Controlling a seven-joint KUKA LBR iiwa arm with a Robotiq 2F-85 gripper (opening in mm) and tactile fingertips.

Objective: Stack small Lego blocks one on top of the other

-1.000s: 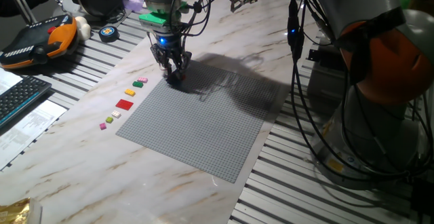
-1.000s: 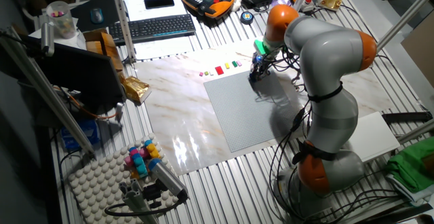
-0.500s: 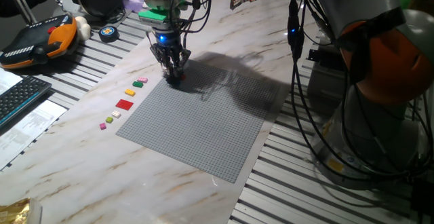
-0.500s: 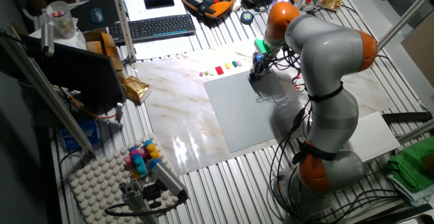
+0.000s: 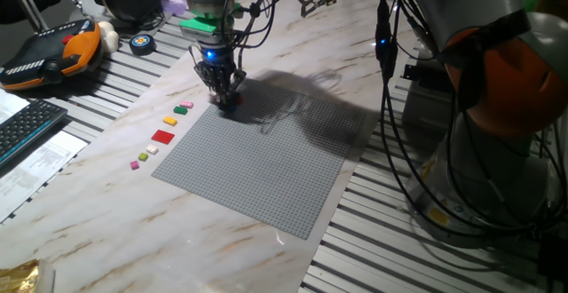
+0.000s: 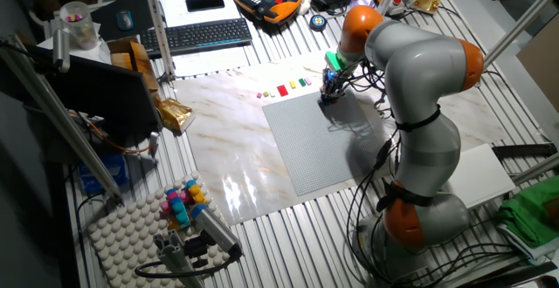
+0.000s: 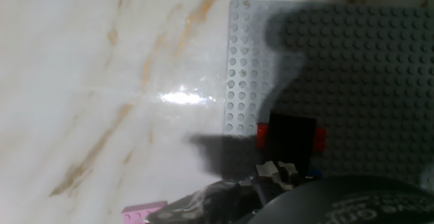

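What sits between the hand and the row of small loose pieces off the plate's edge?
Nothing: in one fixed view, only bare grey studded plate and marble tabletop separate the hand from the nearest loose piece, the pink one.

The arm (image 6: 419,78) reaches to the far side, wrist bent down, claw (image 5: 224,93) pointing straight down, fingers close together at their tips.

Plate (image 7: 380,68): grey matt plastic, studded. Tabletop (image 7: 102,81): glossy, marble-look, orange-veined. Black fingertip (image 7: 291,137): smooth, matt, over red brick (image 7: 261,135). Surround (image 5: 98,84): ribbed metal.
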